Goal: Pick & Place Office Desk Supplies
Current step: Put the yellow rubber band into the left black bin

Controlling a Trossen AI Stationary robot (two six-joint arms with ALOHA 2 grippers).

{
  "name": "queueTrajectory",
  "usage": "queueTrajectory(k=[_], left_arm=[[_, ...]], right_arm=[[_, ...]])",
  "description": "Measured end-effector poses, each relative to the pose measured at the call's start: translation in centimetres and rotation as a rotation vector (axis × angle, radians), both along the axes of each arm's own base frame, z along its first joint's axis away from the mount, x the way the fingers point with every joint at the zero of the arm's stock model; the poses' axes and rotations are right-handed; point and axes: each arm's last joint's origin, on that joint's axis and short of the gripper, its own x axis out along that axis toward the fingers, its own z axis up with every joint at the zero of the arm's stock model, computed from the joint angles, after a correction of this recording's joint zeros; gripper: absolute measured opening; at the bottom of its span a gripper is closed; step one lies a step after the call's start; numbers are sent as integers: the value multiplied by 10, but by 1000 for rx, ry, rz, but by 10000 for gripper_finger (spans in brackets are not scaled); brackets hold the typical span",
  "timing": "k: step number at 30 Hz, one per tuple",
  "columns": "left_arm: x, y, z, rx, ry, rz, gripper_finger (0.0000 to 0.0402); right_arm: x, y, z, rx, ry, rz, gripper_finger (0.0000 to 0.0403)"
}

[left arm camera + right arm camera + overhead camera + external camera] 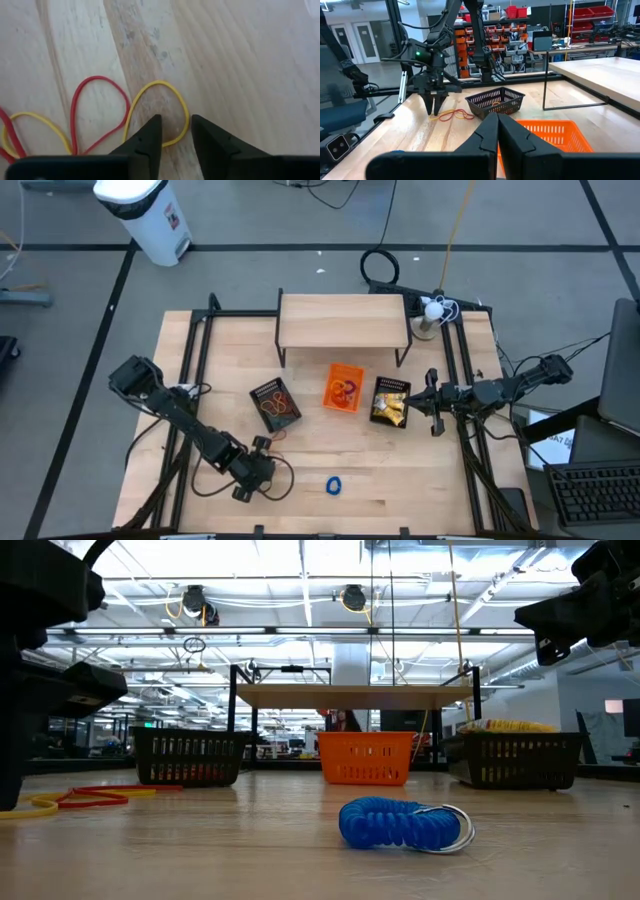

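Yellow rubber band (158, 113) between left end effector (176, 131) fingers.

Left wrist view: rubber bands (100, 117) cut off at the picture's edge, yellow loop partly behind the left gripper (176, 131) fingers. High view: mesh bin (275, 404) contents too small to identify. Right wrist view: orange bin (552, 137) half hidden behind the right gripper (497, 131). Low view: both arms cropped by the picture's edges.

Both arms (190, 420) matte black, jointed segments w/ black cables alongside; fingers (145, 145) dark, wedge-shaped, tapering to blunt tips.
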Motion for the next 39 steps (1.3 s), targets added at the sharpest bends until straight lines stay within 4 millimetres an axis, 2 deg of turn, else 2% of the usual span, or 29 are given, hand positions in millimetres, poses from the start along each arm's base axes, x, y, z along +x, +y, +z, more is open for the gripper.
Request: queueTrajectory(k=[5, 9, 13, 16, 23, 28, 33, 36, 39], left_arm=[[-1, -1, -1, 13, 4, -49, 18], [-5, -3, 6, 8, -16, -116, 6], [-12, -3, 34, 18, -103, -182, 2], [-18, 0, 75, -8, -273, -216, 2], [-56, 37, 157, -21, -608, -175, 1], [-87, 76, 196, 2, -813, 61, 1], [-114, 110, 213, 25, -925, 322, 1], [-128, 124, 211, 52, -931, 419, 1], [-137, 131, 199, 57, -951, 410, 0]], right_arm=[[0, 0, 0, -1, 1, 0, 4], [0, 0, 0, -1, 0, 0, 4], [0, 0, 0, -2, 0, 0, 4], [0, 0, 0, -5, 0, 0, 4], [0, 0, 0, -2, 1, 1, 4], [0, 0, 0, -6, 1, 0, 4], [0, 0, 0, -5, 0, 0, 4], [0, 0, 0, -6, 1, 0, 4], [0, 0, 0, -6, 0, 0, 4]])
